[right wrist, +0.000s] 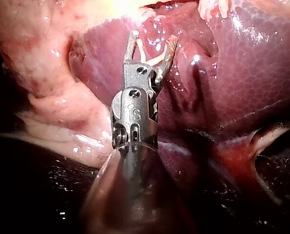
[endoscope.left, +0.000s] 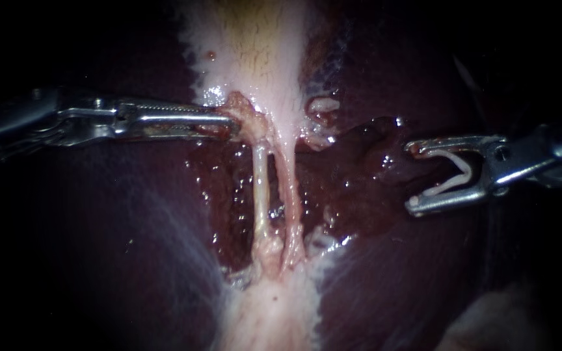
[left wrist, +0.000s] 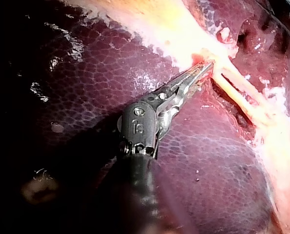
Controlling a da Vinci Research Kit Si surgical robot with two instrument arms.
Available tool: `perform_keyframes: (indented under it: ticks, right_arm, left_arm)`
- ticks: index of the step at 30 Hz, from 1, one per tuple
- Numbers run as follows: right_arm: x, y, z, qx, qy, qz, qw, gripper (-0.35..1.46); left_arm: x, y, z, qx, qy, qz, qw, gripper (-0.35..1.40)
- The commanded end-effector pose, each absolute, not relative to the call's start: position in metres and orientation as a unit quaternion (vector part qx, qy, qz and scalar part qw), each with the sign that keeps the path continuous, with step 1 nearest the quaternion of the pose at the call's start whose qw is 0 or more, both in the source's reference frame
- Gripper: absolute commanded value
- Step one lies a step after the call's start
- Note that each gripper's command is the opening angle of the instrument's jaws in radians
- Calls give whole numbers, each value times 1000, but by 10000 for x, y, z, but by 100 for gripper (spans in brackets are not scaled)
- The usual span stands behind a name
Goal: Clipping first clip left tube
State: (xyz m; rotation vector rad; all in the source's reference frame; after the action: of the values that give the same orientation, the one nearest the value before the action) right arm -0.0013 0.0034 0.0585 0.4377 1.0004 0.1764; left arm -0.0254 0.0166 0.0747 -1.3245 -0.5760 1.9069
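Observation:
Two pale tubes run down from the gallbladder (endoscope.left: 255, 52) across a raw, dark red bed: the left tube (endoscope.left: 261, 188) and the right tube (endoscope.left: 289, 195). My left instrument (endoscope.left: 232, 123) (left wrist: 208, 68) has its jaws shut on the tissue at the gallbladder's lower end, just above the left tube. My right instrument (endoscope.left: 412, 177) (right wrist: 153, 38) hovers well to the right of both tubes, touching neither. Its jaws stand wide apart, and a white clip (endoscope.left: 447, 187) (right wrist: 152, 59) sits between them with a leg along each jaw.
Dark purple liver (endoscope.left: 99, 247) surrounds the dissected bed on both sides. Pale tissue (endoscope.left: 268, 312) continues below where the tubes join. Wet, glistening raw tissue (endoscope.left: 359, 162) lies between the tubes and my right instrument.

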Motion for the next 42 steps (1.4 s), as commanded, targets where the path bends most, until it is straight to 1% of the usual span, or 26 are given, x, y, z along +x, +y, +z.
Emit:
perform_keyframes:
  ticks: [1,9,14,19,24,34,40,42]
  right_arm:
    - [-13,34,585,208,475,84,851,49]
    - [-13,34,585,208,475,84,851,49]
    - [-12,34,585,208,475,84,851,50]
    - [-12,34,585,208,475,84,851,50]
    - [-12,34,585,208,475,84,851,50]
    - [-5,29,586,205,474,85,852,50]
    - [14,17,591,200,473,87,854,50]
    - [25,9,594,205,474,83,852,50]
  left_arm:
    - [-252,166,746,-515,-224,742,366,-35]
    - [-230,172,718,-514,-227,740,370,-35]
    - [-212,175,682,-513,-229,736,378,-35]
    - [-201,180,646,-525,-220,733,373,-35]
    - [-198,181,630,-529,-219,731,372,-35]
    - [-198,179,628,-529,-216,732,370,-35]
    - [-199,178,627,-529,-216,732,370,-35]
    - [-199,178,627,-529,-216,732,370,-35]
